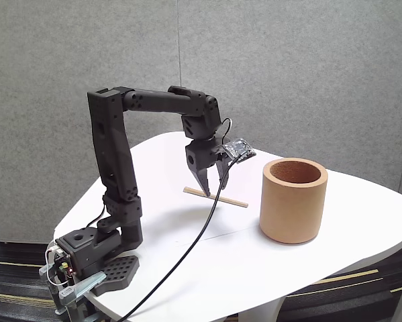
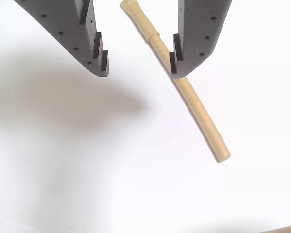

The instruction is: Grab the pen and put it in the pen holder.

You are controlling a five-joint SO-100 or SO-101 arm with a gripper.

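Under the gripper (image 2: 138, 70) (jaws partly open, holding nothing) lies the pen (image 2: 198, 109), crossing beneath the right finger in the wrist view, not centred between both.

The pen (image 1: 215, 196) is a thin, straight, light tan stick, plain and unmarked. It lies flat on the white table (image 1: 362, 221), left of the holder (image 1: 294, 200) in the fixed view and apart from it, its near end pointing toward the holder's base. In the wrist view the pen (image 2: 198, 109) runs diagonally from upper left to lower right, with a faint joint line near its upper end. The holder is a wide, thick-walled, matte tan cylinder standing upright, open at the top, darker inside.
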